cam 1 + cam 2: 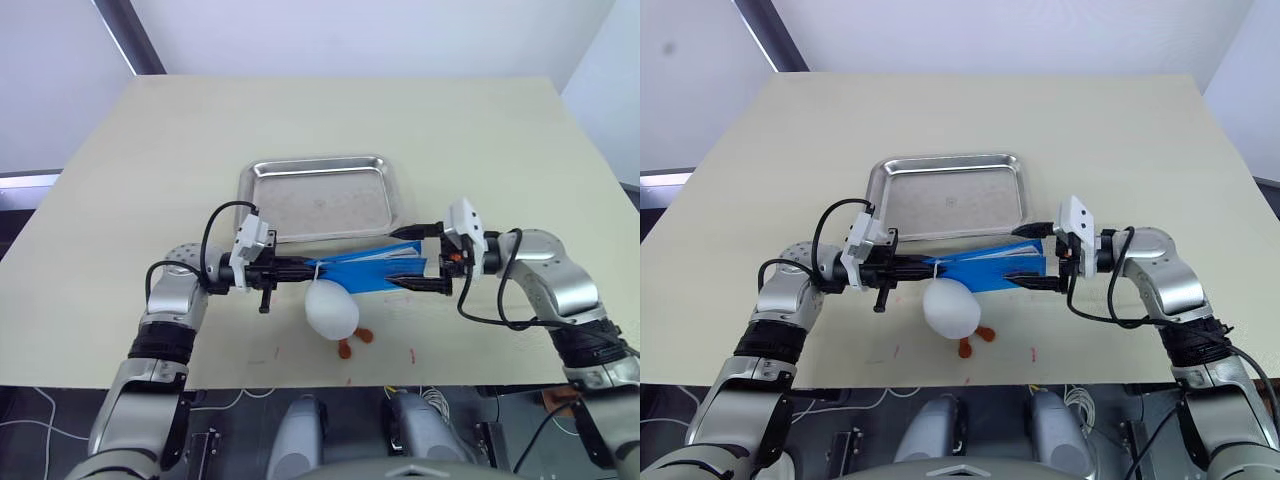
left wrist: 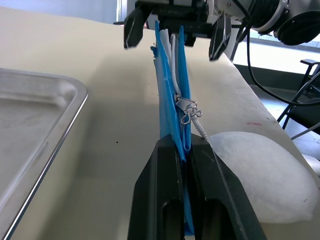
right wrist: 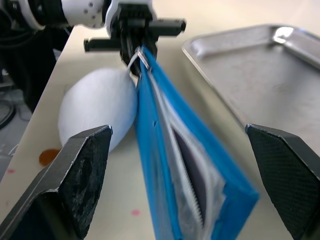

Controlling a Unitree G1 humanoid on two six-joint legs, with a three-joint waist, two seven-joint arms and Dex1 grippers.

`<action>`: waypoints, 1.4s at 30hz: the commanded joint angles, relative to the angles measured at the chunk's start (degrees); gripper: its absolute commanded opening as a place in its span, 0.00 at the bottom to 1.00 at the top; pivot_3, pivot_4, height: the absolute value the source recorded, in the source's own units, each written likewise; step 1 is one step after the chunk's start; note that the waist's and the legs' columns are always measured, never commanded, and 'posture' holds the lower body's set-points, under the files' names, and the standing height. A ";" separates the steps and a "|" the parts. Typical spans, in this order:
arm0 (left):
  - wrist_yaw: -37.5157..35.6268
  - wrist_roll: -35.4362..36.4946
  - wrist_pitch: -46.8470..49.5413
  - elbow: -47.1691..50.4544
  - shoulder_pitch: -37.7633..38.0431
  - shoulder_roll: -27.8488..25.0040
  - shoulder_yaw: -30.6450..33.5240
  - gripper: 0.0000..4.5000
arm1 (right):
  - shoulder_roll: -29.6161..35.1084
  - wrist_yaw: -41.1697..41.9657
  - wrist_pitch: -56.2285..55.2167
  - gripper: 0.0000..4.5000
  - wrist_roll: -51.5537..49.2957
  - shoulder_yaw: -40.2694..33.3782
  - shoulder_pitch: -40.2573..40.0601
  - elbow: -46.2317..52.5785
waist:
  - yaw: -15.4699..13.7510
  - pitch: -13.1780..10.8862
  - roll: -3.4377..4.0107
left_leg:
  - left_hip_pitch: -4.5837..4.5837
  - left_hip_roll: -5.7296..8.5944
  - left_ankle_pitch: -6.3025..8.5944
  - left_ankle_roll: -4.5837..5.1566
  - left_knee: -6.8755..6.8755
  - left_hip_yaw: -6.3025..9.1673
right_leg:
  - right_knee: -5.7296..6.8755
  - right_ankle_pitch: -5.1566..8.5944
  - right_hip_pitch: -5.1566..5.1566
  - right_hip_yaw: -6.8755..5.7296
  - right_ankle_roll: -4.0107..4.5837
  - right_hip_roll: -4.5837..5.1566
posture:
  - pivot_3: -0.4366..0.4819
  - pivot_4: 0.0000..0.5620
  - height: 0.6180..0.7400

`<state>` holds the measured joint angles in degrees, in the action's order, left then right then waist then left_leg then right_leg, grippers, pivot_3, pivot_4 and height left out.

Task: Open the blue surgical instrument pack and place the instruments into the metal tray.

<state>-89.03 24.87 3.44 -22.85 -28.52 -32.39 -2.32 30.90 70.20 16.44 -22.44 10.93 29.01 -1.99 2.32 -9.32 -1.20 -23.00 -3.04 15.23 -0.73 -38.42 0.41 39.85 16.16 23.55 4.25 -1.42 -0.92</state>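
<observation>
Here we see the blue surgical instrument pack held above the worktop, just before the metal tray; left claw pinches its end, right claw stands wide around the other end.

A lab-like test room: bare pale table, plain white walls, loose cables on the floor.

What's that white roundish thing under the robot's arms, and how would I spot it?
Start at the shiny metal tray in the middle of the pale table. Nearer the robot, a blue pouch is stretched between its two arms; the white egg-shaped toy sits just below that pouch. It is the only white, rounded thing there, with small orange feet.
</observation>
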 commanded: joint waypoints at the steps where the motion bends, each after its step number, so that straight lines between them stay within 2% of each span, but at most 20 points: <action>1: -1.34 0.32 -0.45 1.76 0.51 -1.06 0.68 0.00 | 0.04 1.49 -2.15 0.99 0.30 -0.16 -0.35 0.48 | 0.00 0.00 0.00 | 0.00 0.00 0.00 0.00 0.00 -0.01 | 0.00 0.00 0.00 0.00 0.00 0.00 | 0.48 0.27 1.00; 12: -1.41 0.10 -0.63 1.50 0.56 -1.20 0.40 0.00 | 0.83 3.61 -4.09 0.99 1.70 -0.46 0.69 0.77 | 0.04 0.00 0.00 | 0.01 0.00 0.00 0.00 0.00 0.00 | 0.01 0.00 0.00 0.00 0.00 -0.01 | 0.48 0.27 1.00; 13: -1.42 0.07 -0.67 1.45 0.54 -1.18 0.36 0.00 | 0.85 3.70 -3.90 0.91 1.64 -0.50 0.88 0.88 | 0.04 0.00 0.00 | 0.01 0.00 0.00 0.00 0.00 -0.01 | 0.01 0.00 0.00 0.00 0.00 -0.01 | 0.48 0.27 1.00; 15: -1.45 0.04 -0.73 1.44 0.54 -1.17 0.32 0.00 | 0.78 3.89 -3.55 0.84 1.45 -0.59 1.03 1.07 | 0.03 0.00 0.00 | 0.01 -0.01 0.00 0.00 0.00 0.00 | 0.01 0.00 0.00 0.00 0.00 -0.01 | 0.48 0.27 1.00; 18: -1.35 -0.05 -0.74 1.35 0.43 -1.09 0.25 0.00 | 0.80 4.14 -3.63 0.55 1.52 -0.58 1.17 0.88 | 0.02 0.00 0.00 | 0.02 -0.01 0.00 0.00 0.00 0.00 | 0.01 0.00 0.00 0.00 0.00 -0.01 | 0.48 0.27 1.00; 19: -1.33 -0.07 -0.74 1.32 0.42 -1.09 0.23 0.00 | 0.73 4.16 -3.58 0.41 1.41 -0.62 1.19 0.87 | 0.02 0.00 0.00 | 0.01 -0.01 0.00 0.00 0.00 -0.01 | 0.01 0.00 0.00 0.00 0.00 0.00 | 0.48 0.27 1.00; 21: -1.36 -0.11 -0.80 1.32 0.51 -1.13 0.22 0.00 | 0.42 4.03 -3.45 0.27 1.07 -0.78 1.21 0.96 | 0.02 0.00 0.00 | 0.02 -0.01 0.00 0.00 0.00 0.00 | 0.01 0.00 0.00 0.00 0.00 0.00 | 0.48 0.27 1.00; 22: -1.37 -0.13 -0.82 1.33 0.58 -1.15 0.23 0.00 | 0.30 3.97 -3.34 0.11 1.00 -0.77 1.24 1.05 | 0.02 0.00 0.00 | 0.02 -0.01 0.00 0.00 0.00 0.00 | 0.01 0.00 0.00 0.00 0.00 -0.01 | 0.48 0.27 1.00; 23: -1.37 -0.13 -0.83 1.34 0.62 -1.17 0.23 0.00 | 0.24 3.92 -3.28 0.07 0.97 -0.75 1.26 1.12 | 0.02 0.00 0.00 | 0.02 -0.01 0.00 0.00 0.00 0.00 | 0.01 0.00 0.00 0.00 0.00 -0.01 | 0.48 0.27 1.00; 25: -1.36 -0.12 -0.83 1.36 0.67 -1.18 0.24 0.00 | 0.14 3.85 -3.18 0.02 0.99 -0.68 1.27 1.19 | 0.02 0.00 0.00 | 0.02 -0.01 0.00 0.00 0.00 -0.01 | 0.01 0.00 0.00 0.00 0.00 0.00 | 0.48 0.27 1.00; 36: -0.87 -0.58 1.74 1.72 0.65 -2.18 -0.37 0.00 | -0.30 3.38 -3.85 0.02 1.65 -0.41 0.55 0.39 | 0.09 0.00 0.00 | 0.02 -0.01 0.00 0.00 0.00 0.00 | 0.01 0.00 0.00 0.00 0.00 -0.01 | 0.48 0.27 1.00; 38: 0.27 -1.07 1.76 1.48 0.54 -2.31 -0.11 0.16 | -0.56 3.21 -4.22 0.00 1.81 -0.57 0.47 -0.01 | 0.10 0.00 0.00 | 0.02 -0.01 0.00 0.00 0.00 0.00 | 0.01 0.00 0.00 0.00 0.00 -0.02 | 0.48 0.27 1.00; 39: 1.25 -1.31 1.34 1.19 0.43 -2.19 0.32 0.16 | -0.59 3.27 -4.16 0.00 1.80 -0.59 0.42 -0.08 | 0.09 0.00 0.00 | 0.02 -0.01 0.00 0.00 0.00 0.00 | 0.01 0.00 0.00 0.00 0.00 -0.02 | 0.48 0.27 1.00; 42: 3.14 -1.14 1.17 0.85 0.26 -1.90 1.69 0.49 | -0.61 3.30 -4.14 0.00 1.88 -0.61 0.37 -0.24 | -0.02 0.00 0.00 | 0.02 -0.02 0.00 0.00 0.00 0.00 | 0.01 0.00 0.00 0.00 0.00 -0.02 | 0.48 0.27 1.00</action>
<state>-86.51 23.47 4.78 -22.29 -28.08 -33.93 -2.20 30.34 73.44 13.15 -20.24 10.97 28.87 -2.99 2.30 -9.32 -1.19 -22.98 -3.05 15.23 -0.73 -38.42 0.40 39.86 16.16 23.55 4.25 -1.42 -0.93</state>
